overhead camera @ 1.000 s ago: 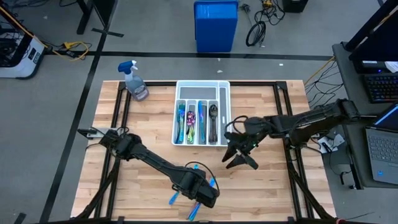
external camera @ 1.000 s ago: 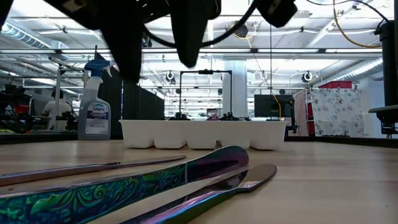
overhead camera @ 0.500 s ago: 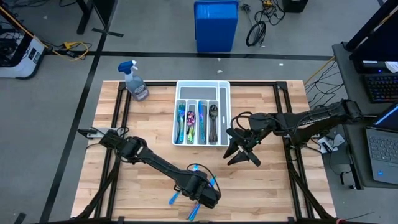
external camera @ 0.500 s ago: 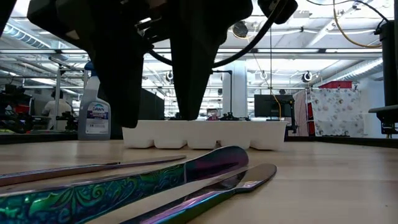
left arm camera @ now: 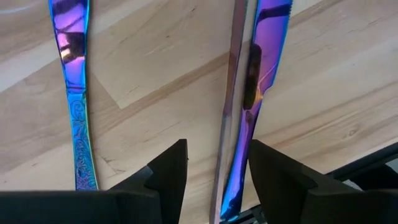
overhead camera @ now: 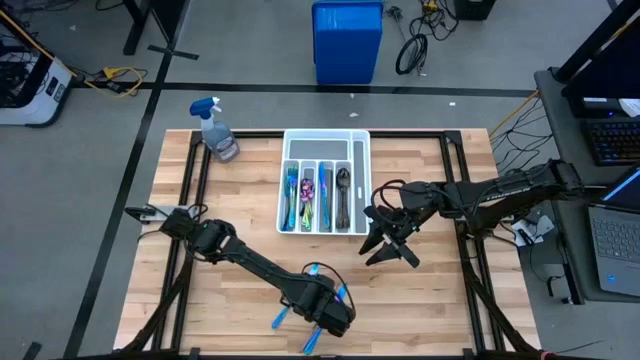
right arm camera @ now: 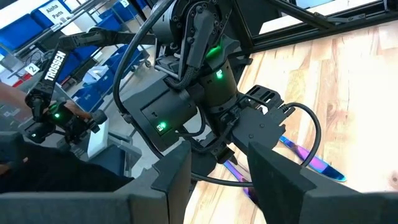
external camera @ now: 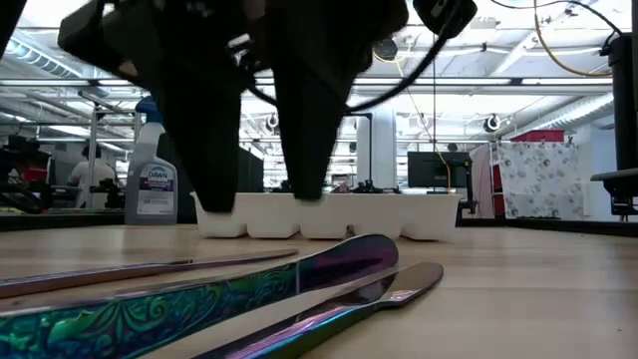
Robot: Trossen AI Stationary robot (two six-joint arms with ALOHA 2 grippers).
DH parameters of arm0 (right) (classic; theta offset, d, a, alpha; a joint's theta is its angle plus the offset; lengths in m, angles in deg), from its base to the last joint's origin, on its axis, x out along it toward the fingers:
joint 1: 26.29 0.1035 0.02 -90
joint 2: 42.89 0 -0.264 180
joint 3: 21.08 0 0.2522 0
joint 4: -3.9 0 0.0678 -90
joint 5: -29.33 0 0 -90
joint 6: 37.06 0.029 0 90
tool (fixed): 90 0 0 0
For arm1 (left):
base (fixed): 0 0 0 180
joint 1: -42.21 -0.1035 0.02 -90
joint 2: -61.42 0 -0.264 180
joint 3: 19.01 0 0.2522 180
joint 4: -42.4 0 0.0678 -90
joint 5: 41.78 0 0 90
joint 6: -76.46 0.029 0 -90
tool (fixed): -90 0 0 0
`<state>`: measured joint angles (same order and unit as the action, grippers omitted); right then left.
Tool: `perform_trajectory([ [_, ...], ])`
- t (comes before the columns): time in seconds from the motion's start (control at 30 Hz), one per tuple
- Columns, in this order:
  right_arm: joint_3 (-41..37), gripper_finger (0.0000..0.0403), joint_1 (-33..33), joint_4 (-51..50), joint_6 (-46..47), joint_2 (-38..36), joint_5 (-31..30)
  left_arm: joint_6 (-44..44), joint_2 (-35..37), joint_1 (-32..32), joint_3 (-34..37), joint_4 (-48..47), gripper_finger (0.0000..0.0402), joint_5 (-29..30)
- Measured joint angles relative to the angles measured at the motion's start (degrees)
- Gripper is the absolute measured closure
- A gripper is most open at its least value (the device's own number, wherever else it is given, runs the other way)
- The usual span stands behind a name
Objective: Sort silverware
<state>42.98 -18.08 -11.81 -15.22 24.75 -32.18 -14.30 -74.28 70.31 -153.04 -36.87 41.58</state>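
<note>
Left gripper (left arm camera: 214,180) hovering, fingers spread, over iridescent purple-blue metal knife (left arm camera: 260,81), its long axis running away between them; right gripper (overhead camera: 388,252) waiting spread, holding nothing.

1. Grey floor (overhead camera: 90,140) with black tape lines, surrounding the wooden table (overhead camera: 440,300).
2. Blue bin (overhead camera: 347,40) on the floor, well beyond the grippers.
3. Laptop (overhead camera: 615,235) on a side desk.
4. Ceiling strip lights (external camera: 518,60) overhead.
</note>
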Motion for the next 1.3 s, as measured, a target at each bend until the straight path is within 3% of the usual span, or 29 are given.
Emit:
perform_trajectory([
  [0.93, 0.0, 0.0261, -0.02, 0.0, -0.23, 0.02, -0.02, -0.27, -0.2, 0.0, 4.88, 4.66, 0.0247, -0.75],
  [1.3, 0.0, 0.0261, -0.04, 0.0, -0.46, 0.04, -0.13, 1.8, -0.2, -0.28, 7.03, 7.32, 0.0253, -3.98],
])
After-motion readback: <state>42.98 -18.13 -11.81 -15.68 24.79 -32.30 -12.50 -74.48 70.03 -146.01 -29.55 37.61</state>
